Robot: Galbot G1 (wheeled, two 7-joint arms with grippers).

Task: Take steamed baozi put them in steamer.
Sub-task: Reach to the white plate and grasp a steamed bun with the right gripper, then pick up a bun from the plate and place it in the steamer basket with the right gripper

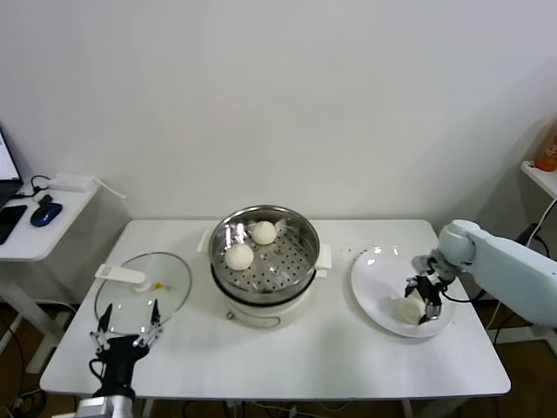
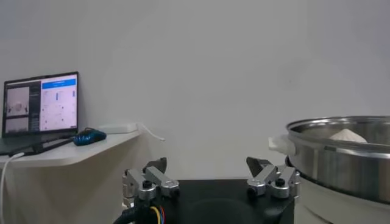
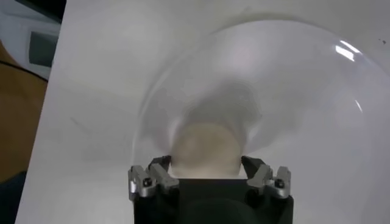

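The steamer [image 1: 306, 233] stands at the table's middle with two steamed baozi [image 1: 264, 232] [image 1: 239, 256] on its perforated floor. A third baozi [image 1: 406, 311] lies on the white plate [image 1: 374, 270] to the right. My right gripper [image 1: 420, 305] is down on that plate, and its fingers press against both sides of this baozi [image 3: 206, 149], which rests on the plate [image 3: 292, 91]. My left gripper [image 1: 129, 315] waits open and empty near the table's front left. The left wrist view shows it [image 2: 207, 163] beside the steamer wall [image 2: 341, 155], with a baozi top [image 2: 347, 135] above the rim.
A glass lid [image 1: 144, 283] with a white handle lies flat left of the steamer, just beyond my left gripper. A side table [image 1: 52, 228] at far left holds a blue mouse [image 1: 44, 212] and a laptop [image 2: 41, 103]. The table's right edge runs close past the plate.
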